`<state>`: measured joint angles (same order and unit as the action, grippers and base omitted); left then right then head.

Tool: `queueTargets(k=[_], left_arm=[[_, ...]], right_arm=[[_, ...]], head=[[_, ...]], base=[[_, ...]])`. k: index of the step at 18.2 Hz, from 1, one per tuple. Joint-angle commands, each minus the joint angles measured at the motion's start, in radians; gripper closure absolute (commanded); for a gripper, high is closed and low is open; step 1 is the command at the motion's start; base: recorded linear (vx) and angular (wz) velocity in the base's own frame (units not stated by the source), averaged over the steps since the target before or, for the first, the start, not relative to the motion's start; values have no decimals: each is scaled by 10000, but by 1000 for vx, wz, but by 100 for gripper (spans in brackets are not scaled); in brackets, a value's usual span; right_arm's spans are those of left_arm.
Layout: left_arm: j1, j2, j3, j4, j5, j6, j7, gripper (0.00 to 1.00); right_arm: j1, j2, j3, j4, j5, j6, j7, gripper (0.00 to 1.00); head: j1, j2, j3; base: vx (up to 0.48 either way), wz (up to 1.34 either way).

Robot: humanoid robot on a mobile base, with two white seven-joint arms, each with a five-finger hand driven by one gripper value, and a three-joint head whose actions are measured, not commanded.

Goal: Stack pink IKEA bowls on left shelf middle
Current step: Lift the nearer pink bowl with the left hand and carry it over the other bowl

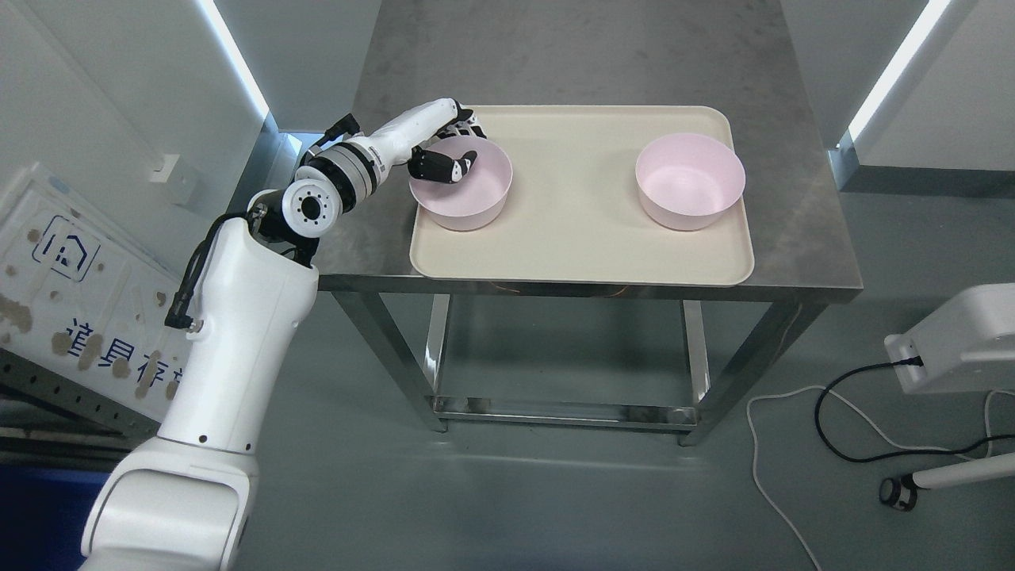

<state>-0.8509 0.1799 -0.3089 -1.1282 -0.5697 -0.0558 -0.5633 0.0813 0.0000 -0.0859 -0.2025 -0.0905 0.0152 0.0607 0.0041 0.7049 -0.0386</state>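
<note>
a: any writing you can read anywhere?

b: only on the white board (75,293) leaning at the left edge. it carries a blue outline logo shaped like a small house inside a square, and below it a row of blue chinese characters.

a: what do the characters say?

b: the first looks like 道具存, the rest is cut off behind the robot's arm. brown blotches cover parts of the print too.

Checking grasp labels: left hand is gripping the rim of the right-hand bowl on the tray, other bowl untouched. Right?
Not quite. The head view shows the left hand gripping the rim of the left bowl, thumb inside it. The right bowl is the untouched one. Both sit on the tray.
</note>
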Motion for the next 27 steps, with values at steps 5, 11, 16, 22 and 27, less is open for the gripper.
queueTargets(k=[5,11,16,22,27], left_arm=[[-785,-1229,1385,85,-25,-224,-256,99],[-1399,-1624,-598,-438,326,-71,-733,100],[-2610,-1624,-4176,-377,1721,-40,-367,100],[-3640,-1624,-7111,713,4053,-40,2547,100],[-3640,-1624,-7373,1601,4240,-71,3346,100]], right_arm=[[0,-175,0,0,0,1,7,0],[0,-175,0,0,0,1,7,0],[0,-175,0,0,0,1,-8,0],[0,-175,0,0,0,1,7,0],[0,-175,0,0,0,1,7,0]], head=[[0,0,0],[0,0,0],[0,0,0],[0,0,0],[0,0,0]], base=[[0,0],[0,0],[0,0],[0,0],[0,0]])
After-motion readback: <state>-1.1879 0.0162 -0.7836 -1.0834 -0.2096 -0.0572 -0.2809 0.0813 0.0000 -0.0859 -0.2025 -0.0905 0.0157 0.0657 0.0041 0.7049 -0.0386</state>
